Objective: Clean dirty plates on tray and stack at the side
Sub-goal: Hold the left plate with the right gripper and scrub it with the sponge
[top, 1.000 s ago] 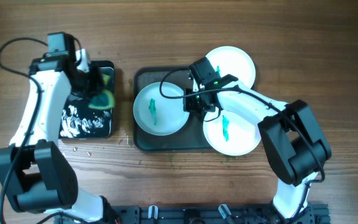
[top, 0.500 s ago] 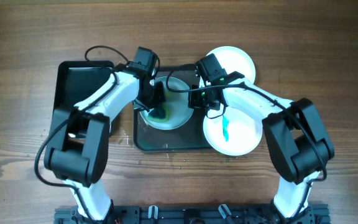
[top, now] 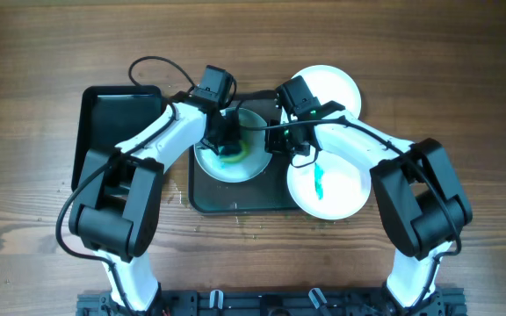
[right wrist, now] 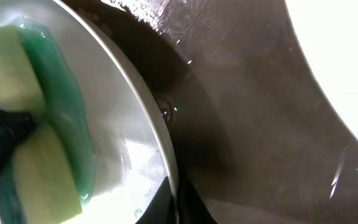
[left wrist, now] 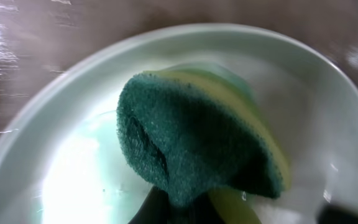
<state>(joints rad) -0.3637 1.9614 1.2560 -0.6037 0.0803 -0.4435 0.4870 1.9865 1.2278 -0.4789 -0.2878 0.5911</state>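
Observation:
A white plate (top: 251, 160) smeared with green sits on the black tray (top: 235, 200). My left gripper (top: 225, 145) is shut on a green and yellow sponge (left wrist: 197, 143) and presses it onto this plate (left wrist: 61, 162). My right gripper (top: 275, 140) is shut on the plate's right rim (right wrist: 160, 149); the sponge shows in the right wrist view (right wrist: 36, 155). A second plate (top: 336, 189) with a green stain lies at the tray's right edge. A clean white plate (top: 332, 88) lies behind it.
A black tray (top: 112, 123) stands at the left of the wooden table. Water drops lie on the wood in front of the middle tray. The arms' cables arch over the back of the table.
My left arm swung from the left black tray to the plate with the sponge, then moved slightly right on it. The green streak has turned into a smear. The right gripper stayed at the rim.

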